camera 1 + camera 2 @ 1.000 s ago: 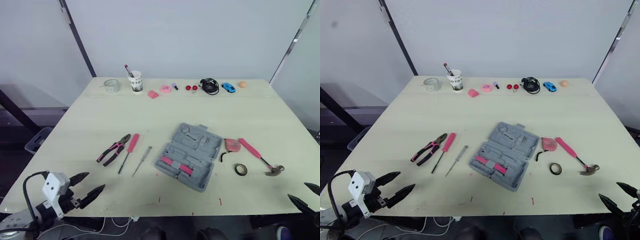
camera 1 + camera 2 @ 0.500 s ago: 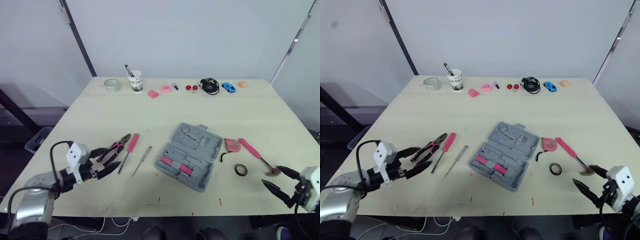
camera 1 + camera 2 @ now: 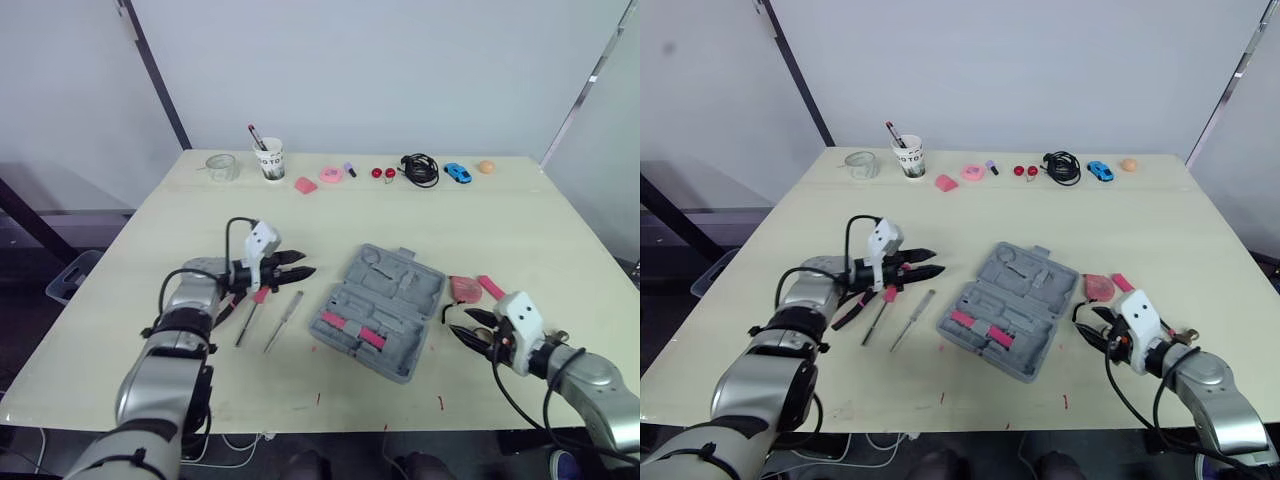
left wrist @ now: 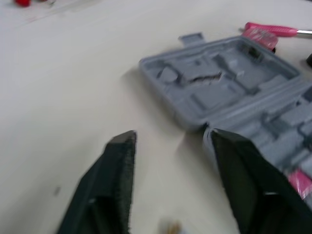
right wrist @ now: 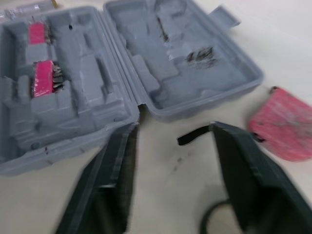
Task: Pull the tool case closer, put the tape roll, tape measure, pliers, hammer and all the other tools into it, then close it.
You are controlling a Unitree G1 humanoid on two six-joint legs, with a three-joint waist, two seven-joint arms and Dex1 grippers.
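Observation:
The grey tool case lies open in the middle of the table, with a pink-handled tool in its near half. My left gripper hovers open just left of the case, above the pink-handled screwdriver and the pliers, which my arm partly hides. A thin screwdriver lies beside them. My right gripper is open and empty, just right of the case. The pink tape measure and the hammer's pink handle sit right behind it. This gripper hides the tape roll in the eye views.
Along the table's far edge stand a clear cup, a paper cup with a pen, pink bits, red balls, a black cable, a blue toy car and an orange ball.
Both arms have swung in from the table's near edge to either side of the case. The fingers of both grippers now stand closer together than before.

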